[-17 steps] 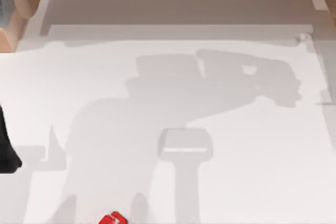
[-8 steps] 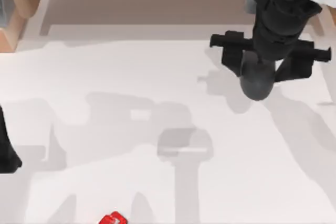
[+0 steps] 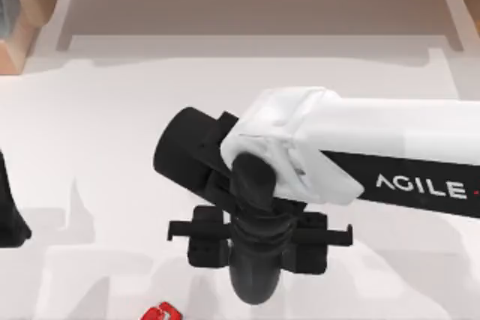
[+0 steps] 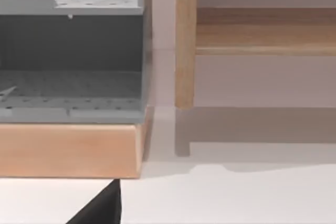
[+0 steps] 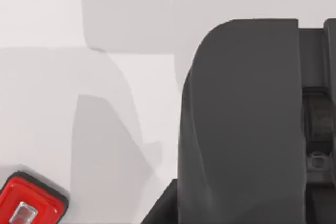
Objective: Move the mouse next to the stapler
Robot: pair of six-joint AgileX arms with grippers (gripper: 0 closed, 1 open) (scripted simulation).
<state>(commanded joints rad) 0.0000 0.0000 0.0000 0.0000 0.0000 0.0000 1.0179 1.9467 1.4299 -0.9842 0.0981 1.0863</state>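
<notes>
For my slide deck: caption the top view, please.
Right arm reaches across the white table, its pincer nearing the red stapler.

— What has changed since a second ago?
— The right arm [image 3: 390, 157] came in from the right side, and its gripper [image 3: 255, 279] now hangs low near the red stapler [image 3: 161, 312].

Right arm: reaches in from the table's right, its white forearm lying across the middle.
Right gripper [image 3: 255, 290]: points toward the near edge.
Left arm: parked at the left edge.
</notes>
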